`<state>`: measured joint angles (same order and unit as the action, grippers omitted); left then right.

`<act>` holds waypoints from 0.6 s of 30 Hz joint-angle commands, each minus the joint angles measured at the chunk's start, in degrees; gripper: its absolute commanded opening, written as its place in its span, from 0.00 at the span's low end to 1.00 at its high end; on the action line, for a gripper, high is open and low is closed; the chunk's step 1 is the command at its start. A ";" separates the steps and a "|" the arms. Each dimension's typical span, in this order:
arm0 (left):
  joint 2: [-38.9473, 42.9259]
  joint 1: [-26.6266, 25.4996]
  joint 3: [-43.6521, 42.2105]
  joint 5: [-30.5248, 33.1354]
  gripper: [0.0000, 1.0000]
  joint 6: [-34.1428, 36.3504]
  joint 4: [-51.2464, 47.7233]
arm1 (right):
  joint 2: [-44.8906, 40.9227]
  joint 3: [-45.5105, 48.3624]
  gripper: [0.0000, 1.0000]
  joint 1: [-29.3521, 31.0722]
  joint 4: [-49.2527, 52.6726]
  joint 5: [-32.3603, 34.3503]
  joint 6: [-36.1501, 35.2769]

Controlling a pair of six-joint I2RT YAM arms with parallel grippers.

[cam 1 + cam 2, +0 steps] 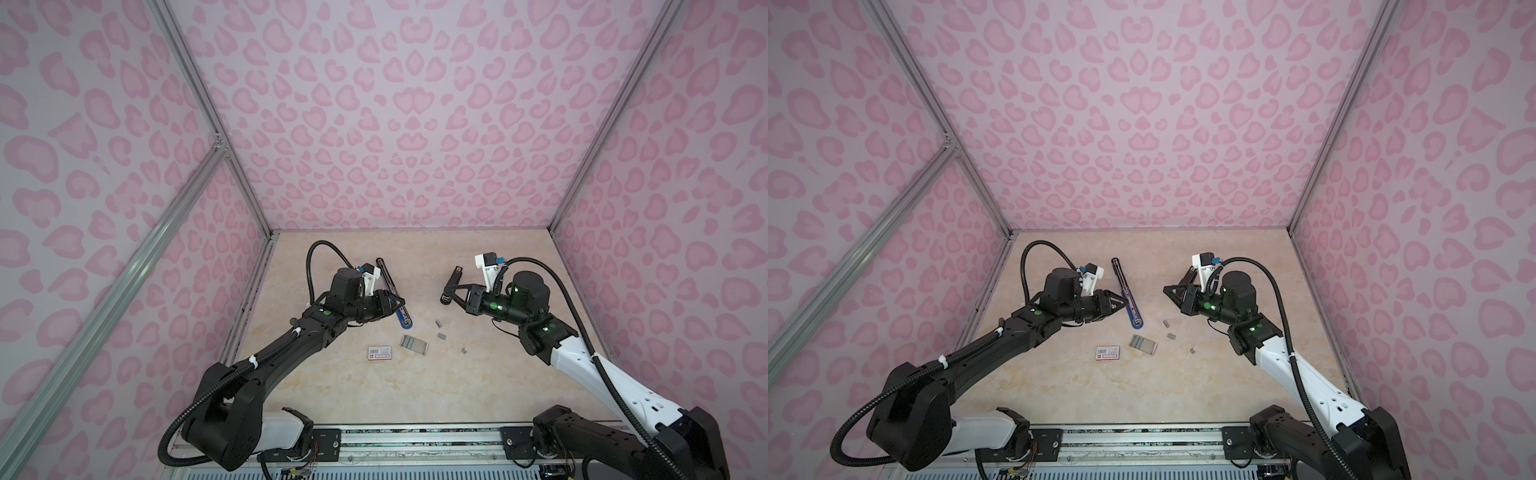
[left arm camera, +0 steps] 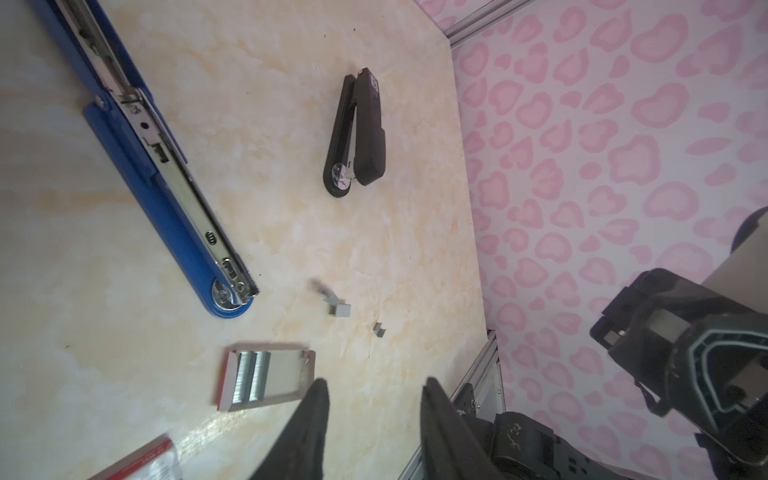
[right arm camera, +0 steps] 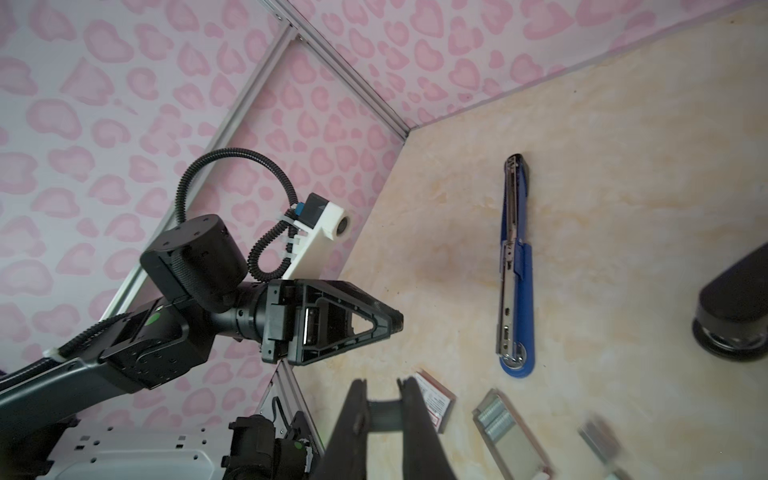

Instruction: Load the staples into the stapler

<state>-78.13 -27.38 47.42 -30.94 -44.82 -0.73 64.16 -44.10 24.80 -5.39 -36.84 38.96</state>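
Note:
A blue stapler point(image 1: 392, 291) point(image 2: 166, 174) point(image 3: 515, 282) lies flat on the table, folded open with its metal channel facing up. My left gripper point(image 1: 401, 300) point(image 2: 374, 380) hovers beside its near half, open and empty. My right gripper point(image 1: 1166, 288) point(image 3: 384, 380) is shut on a grey strip of staples point(image 3: 384, 417) that spans its fingers, raised above the table near a black stapler point(image 2: 359, 133) point(image 1: 456, 272). More staples lie in an open tray point(image 1: 414, 344) point(image 2: 266, 376). Small loose pieces point(image 1: 441, 336) point(image 2: 340, 307) are scattered to its right.
A white-and-red barcoded box sleeve point(image 1: 380, 353) point(image 3: 436, 399) lies left of the tray. Pink patterned walls with aluminium posts close in the table point(image 1: 478, 386) on three sides. A metal rail point(image 1: 415, 440) runs along the front edge between the arm bases.

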 commanded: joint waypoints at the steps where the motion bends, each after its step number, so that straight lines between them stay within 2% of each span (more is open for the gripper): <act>1: -0.77 0.13 -0.40 1.30 0.40 0.70 -0.75 | 1.33 -1.57 0.14 0.52 8.64 4.04 -5.12; 10: -0.53 0.13 -0.83 2.19 0.41 2.68 -3.81 | 4.51 -1.06 0.15 2.32 14.71 9.96 -8.84; 14: -0.92 0.09 -1.21 2.79 0.41 4.17 -6.36 | 7.11 -1.07 0.16 4.23 19.35 16.16 -11.89; 18: -1.91 -0.45 -1.11 2.63 0.41 6.15 -9.26 | 10.31 0.34 0.16 4.74 18.57 18.15 -12.16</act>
<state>-79.53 -27.53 46.35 -28.69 -40.99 -7.16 73.01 -44.64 29.43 11.86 -22.26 28.36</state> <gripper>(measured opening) 0.407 0.162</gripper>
